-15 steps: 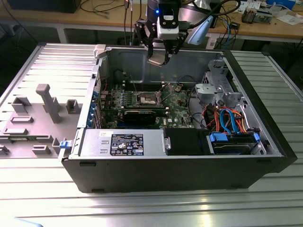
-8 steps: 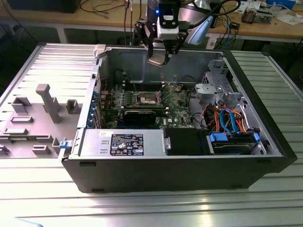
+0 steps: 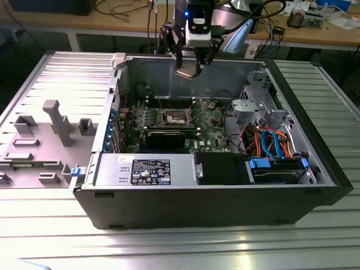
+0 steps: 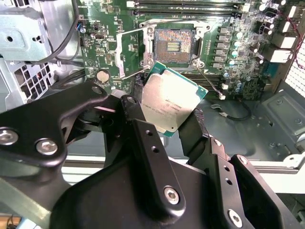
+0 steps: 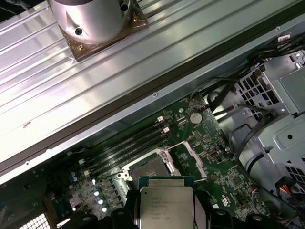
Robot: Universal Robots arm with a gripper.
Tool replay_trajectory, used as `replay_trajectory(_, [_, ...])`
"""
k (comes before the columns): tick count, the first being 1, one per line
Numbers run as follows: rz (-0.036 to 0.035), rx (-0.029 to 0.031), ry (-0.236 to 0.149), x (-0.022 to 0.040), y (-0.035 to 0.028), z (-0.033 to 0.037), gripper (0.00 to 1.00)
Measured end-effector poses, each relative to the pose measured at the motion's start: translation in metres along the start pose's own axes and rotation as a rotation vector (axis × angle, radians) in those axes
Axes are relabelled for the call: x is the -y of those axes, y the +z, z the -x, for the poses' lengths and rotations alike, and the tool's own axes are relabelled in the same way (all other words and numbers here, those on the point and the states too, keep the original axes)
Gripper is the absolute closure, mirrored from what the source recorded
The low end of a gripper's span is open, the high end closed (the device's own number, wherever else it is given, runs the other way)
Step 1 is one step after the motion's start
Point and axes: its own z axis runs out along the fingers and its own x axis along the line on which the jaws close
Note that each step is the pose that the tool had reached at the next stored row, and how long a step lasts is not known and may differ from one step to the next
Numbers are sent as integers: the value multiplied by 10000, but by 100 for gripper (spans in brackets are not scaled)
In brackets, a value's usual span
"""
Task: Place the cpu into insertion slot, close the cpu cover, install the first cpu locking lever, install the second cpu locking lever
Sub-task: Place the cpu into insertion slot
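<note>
My gripper (image 3: 190, 66) hangs over the open computer case, above its back wall, shut on the cpu (image 3: 186, 71). In the second wrist view the cpu (image 4: 169, 101) is a silver-topped square with a green edge, pinched between the black fingers (image 4: 138, 124) and tilted. Below it on the green board lies the insertion slot (image 4: 174, 44), its dark centre bare. The cpu cover (image 4: 129, 51) stands flipped open beside the slot. The first wrist view shows the cpu (image 5: 166, 206) above the slot (image 5: 147, 171). In the exterior view the slot (image 3: 174, 117) sits mid-board, well below the gripper.
A power supply (image 3: 145, 169) and blue-tabbed drive bay (image 3: 278, 169) fill the case's front. A metal drive cage (image 3: 256, 107) and orange and blue cables (image 3: 270, 140) stand at the exterior view's right. Grey plastic fixtures (image 3: 56, 121) sit outside at the left. Memory slots (image 4: 190, 5) run beside the socket.
</note>
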Motion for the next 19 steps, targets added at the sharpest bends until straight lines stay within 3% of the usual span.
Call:
replay_trajectory(14, [2,13,147,0,0,0,45])
replay_trajectory(19, [7,32,363,0,0,0,45])
